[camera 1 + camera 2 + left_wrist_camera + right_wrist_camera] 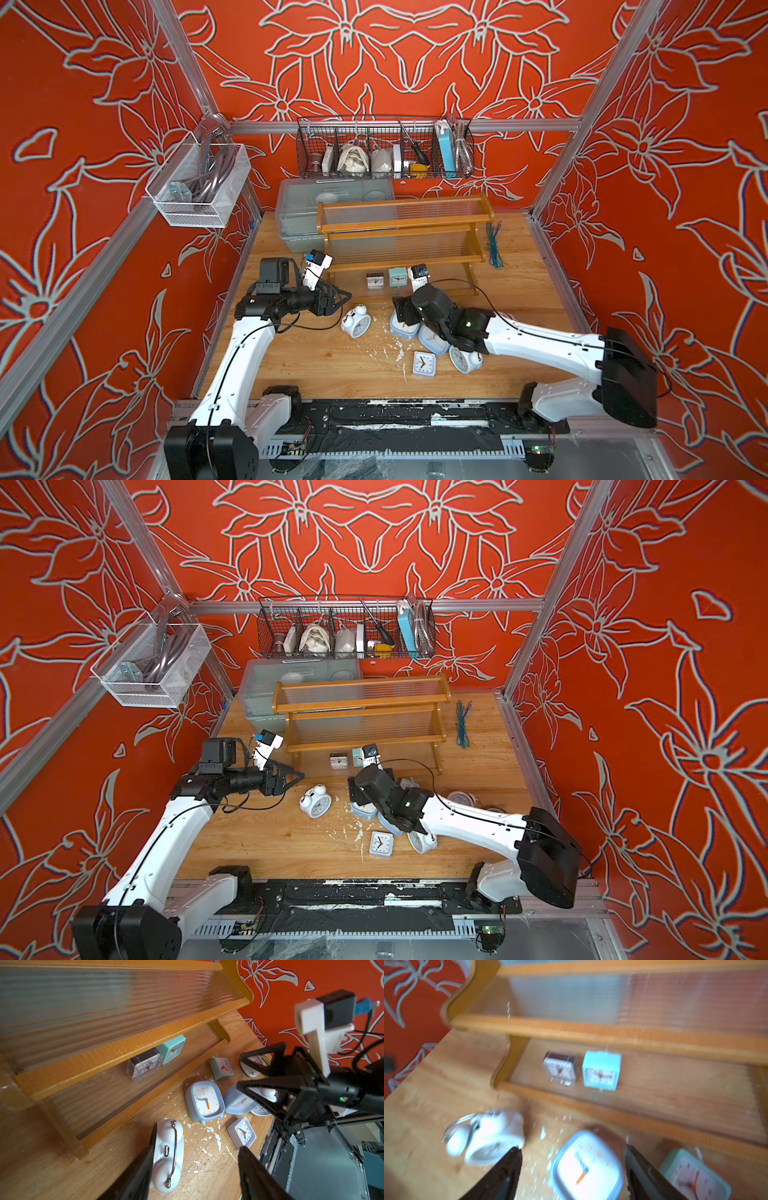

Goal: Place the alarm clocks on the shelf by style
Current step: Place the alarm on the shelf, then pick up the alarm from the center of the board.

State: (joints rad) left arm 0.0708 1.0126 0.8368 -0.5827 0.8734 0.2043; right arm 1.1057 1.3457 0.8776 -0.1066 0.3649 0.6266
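The brown shelf stands at the back, with a grey tiny clock and a teal one on its bottom tier. My left gripper is open. A white twin-bell clock stands on the table below and beyond its fingers. My right gripper is open just above a pale-blue clock, in a blurred picture. Around it lie a second pale-blue clock, a small white square clock, another twin-bell clock and a green tiny clock.
A clear plastic bin sits behind the shelf's left end. A black wire basket hangs on the back wall and a white mesh basket on the left wall. Green wire ties lie right of the shelf. White flakes litter the tabletop.
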